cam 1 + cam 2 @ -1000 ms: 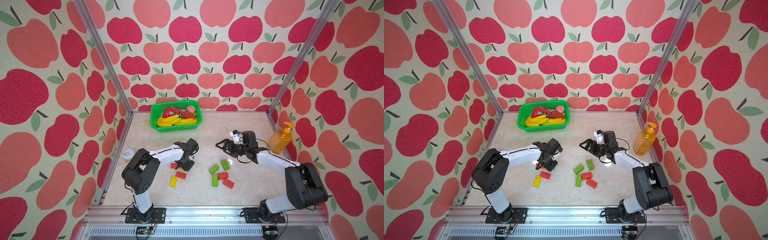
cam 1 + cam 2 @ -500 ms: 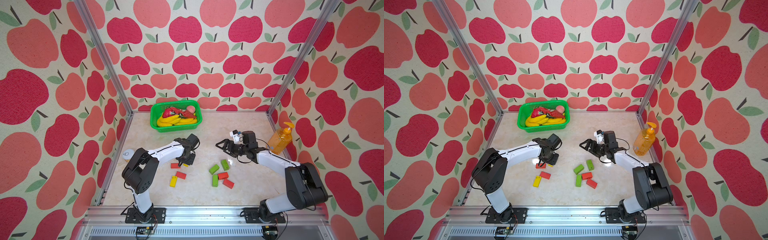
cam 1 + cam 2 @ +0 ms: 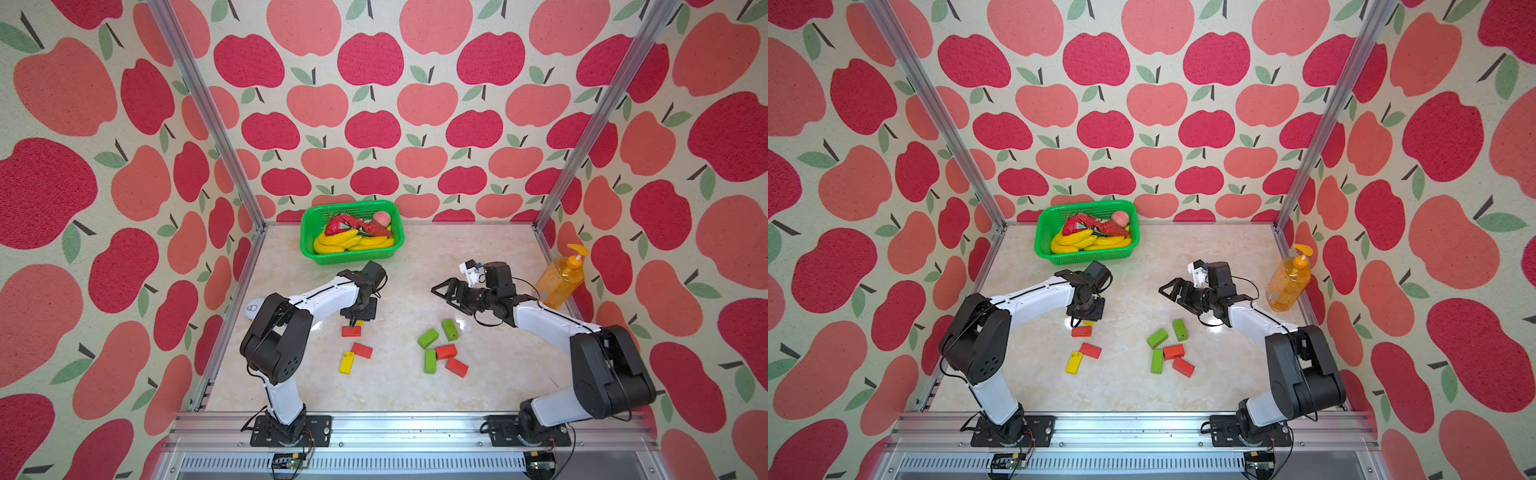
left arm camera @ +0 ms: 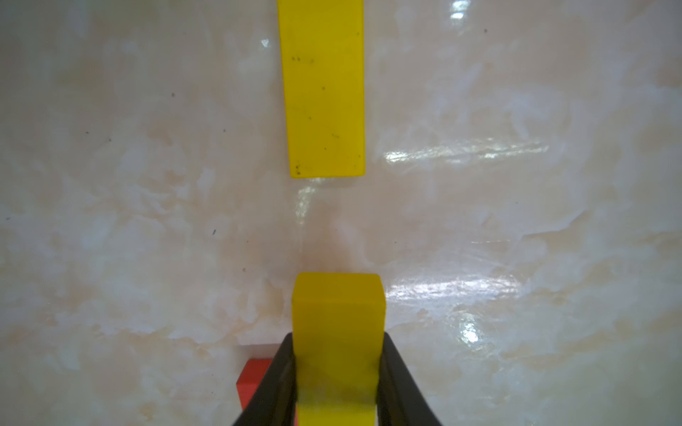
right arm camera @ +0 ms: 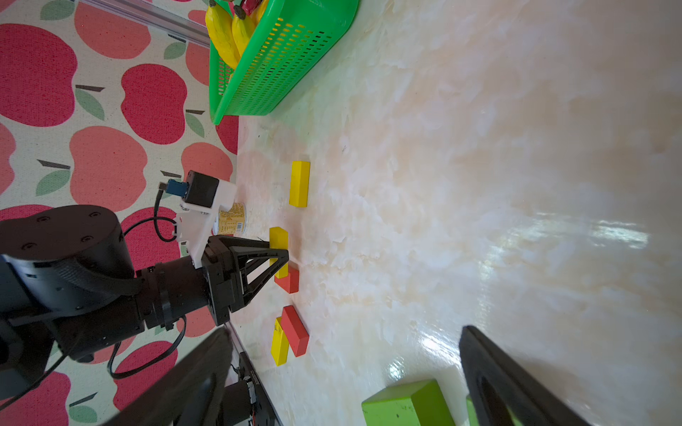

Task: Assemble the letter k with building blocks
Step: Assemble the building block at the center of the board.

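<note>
Your left fingers (image 4: pixel 275 383) clamp a small yellow rectangular brick (image 4: pixel 337 310), facing a second yellow brick (image 4: pixel 323 92) on the marble desk (image 4: pixel 147 221). Your right fingers (image 5: pixel 492 369) gape wide, empty

Marble tabletop (image 3: pixel 395 386): loose building blocks (image 3: pixel 362 350), green basket (image 3: pixel 353 257), orange pump bottle (image 3: pixel 557 282).

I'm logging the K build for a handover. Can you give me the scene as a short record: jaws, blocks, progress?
left jaws: shut on a yellow block
held block: in line with second yellow block, which lies flat; gap between them
right jaws: open, empty, near green blocks
loose blocks: three green, four red blocks, third yellow block
progress: no K formed yet
other: basket, bottle
</note>
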`<act>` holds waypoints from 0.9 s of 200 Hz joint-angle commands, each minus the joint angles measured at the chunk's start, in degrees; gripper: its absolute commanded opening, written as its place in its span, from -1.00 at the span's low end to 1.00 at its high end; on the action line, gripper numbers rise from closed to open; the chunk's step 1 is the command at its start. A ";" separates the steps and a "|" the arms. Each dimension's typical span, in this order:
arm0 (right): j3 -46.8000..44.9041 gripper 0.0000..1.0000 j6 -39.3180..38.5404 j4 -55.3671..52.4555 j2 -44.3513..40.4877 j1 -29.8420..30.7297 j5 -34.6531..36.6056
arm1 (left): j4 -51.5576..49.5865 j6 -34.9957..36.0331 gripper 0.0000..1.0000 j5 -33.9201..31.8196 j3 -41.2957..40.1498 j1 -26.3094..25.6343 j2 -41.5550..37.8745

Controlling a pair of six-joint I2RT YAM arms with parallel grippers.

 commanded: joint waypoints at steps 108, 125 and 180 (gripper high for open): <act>0.11 0.99 -0.26 0.52 1.40 -0.38 0.16 | 3.00 -2.49 -0.37 1.78 1.82 1.85 6.14; 0.07 0.99 -0.25 0.57 1.55 -0.37 0.18 | 3.37 -2.84 -0.38 1.86 1.82 1.87 6.72; 0.11 0.99 -0.21 0.57 1.75 -0.37 0.13 | 4.05 -4.00 -0.38 1.80 2.09 2.06 8.02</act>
